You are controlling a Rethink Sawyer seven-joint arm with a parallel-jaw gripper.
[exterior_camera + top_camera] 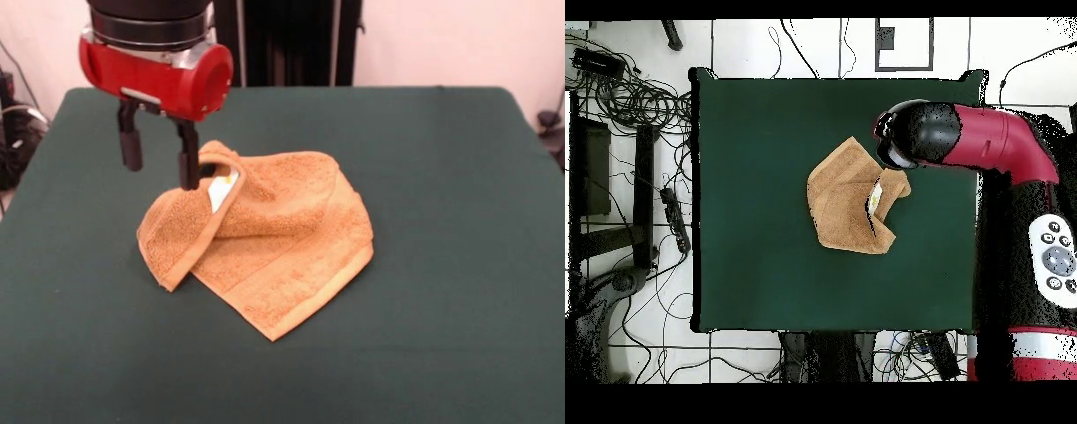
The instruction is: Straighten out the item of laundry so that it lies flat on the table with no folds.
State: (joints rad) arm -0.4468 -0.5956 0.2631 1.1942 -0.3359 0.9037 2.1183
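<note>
Your tool hangs over the cloth's far-left corner, its two black fingers spread apart and gripping nothing. In the front view, the right-hand finger hangs well above the raised edge of the cloth at that corner, not touching it. The left-hand finger hangs over bare counter, just beside the cloth.

The cloth lies a little left of the counter's middle in the front view, well away from every edge. It is not flat: its left side is folded over on itself, forming a thick flap that slopes down to the near left, and a white tag shows in the opening under the fold. The near-right part lies spread on the counter, one corner pointing toward the near edge, with a woven band running across it.

From overhead, the red and black arm reaches across the counter and its head covers one corner of the cloth.
</note>
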